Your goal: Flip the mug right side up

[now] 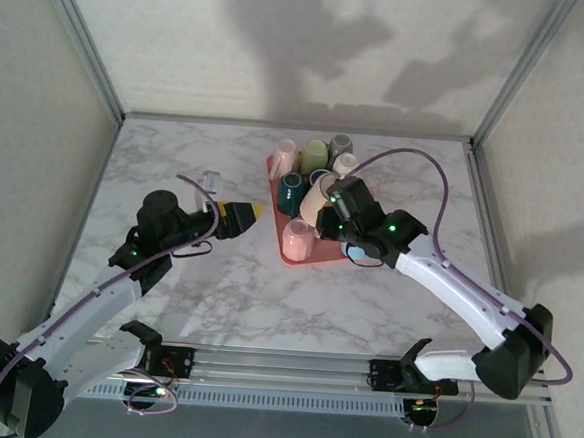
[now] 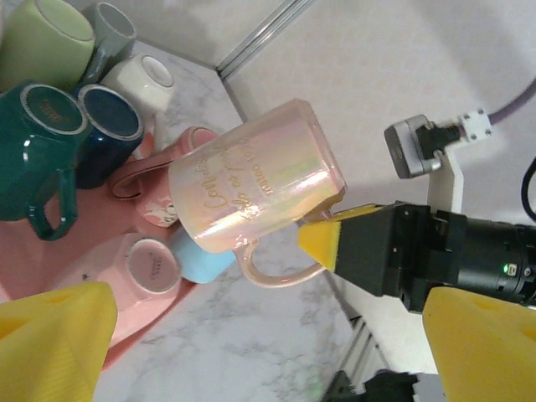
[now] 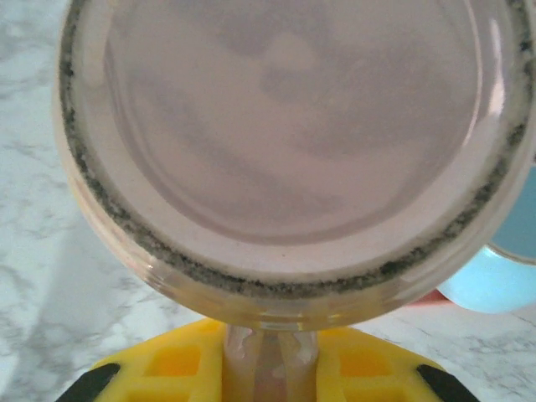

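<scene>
- One pearly pink mug (image 2: 255, 180) hangs tilted above your tray (image 1: 319, 261).
- Your right gripper (image 3: 268, 368) pinches its handle (image 2: 280, 272).
- Your left gripper (image 1: 255, 211) stands spread, at the tray's 9 o'clock.

The right gripper (image 1: 331, 204) grips a pale pink mug (image 1: 314, 197), tilted above the pink tray (image 1: 314, 260) holding other mugs (image 1: 292, 187), right of the marble table's (image 1: 217, 284) middle. The left gripper (image 1: 260, 211) hovers just left of the tray.

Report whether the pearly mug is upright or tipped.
Tipped: the pearly mug hangs slanted in the right claw, gripped by its handle.
</scene>
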Available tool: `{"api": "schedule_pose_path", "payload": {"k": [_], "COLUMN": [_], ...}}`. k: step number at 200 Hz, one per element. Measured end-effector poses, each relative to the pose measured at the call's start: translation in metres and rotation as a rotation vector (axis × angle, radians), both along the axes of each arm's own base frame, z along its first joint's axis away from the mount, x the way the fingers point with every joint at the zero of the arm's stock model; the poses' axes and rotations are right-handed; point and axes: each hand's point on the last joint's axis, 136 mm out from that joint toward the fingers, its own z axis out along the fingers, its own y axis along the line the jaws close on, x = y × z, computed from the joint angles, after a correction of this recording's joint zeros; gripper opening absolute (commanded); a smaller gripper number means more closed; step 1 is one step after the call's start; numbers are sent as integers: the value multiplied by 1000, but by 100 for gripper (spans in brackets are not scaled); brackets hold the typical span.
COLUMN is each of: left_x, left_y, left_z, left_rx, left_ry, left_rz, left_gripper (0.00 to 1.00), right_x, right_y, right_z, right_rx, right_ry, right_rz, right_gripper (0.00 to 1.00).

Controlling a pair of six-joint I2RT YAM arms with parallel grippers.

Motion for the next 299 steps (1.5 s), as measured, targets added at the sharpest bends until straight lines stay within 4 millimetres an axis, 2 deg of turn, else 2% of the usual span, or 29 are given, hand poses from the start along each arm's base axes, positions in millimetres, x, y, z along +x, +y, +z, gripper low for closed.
{"api": "schedule_pose_path", "payload": {"k": [61,126,191,236,299], "left_x": [7,-5,-9,-5,3], "left_y": [-11,-27,-45,-58,-72], "left_z": [22,53,72,70,56], "left_rx": [-223,-372,-489,-534,-558], "left_ry": [124,135,138,166,219], "left_rz": [-16,-87,-145,-154,-155], "left_gripper": [89,84,77,77,62], "right_x": [-11,-13,-11,-11,-12], "right_y": [11,31,37,44,48], "right_z": [64,104,126,130,145], "right_rx": [196,363,543,639,745], "right_ry": [-161,-256,-311,-307,-317], "right_rz": [104,186,195,198,203], "right_gripper": [0,0,0,0,0]}}
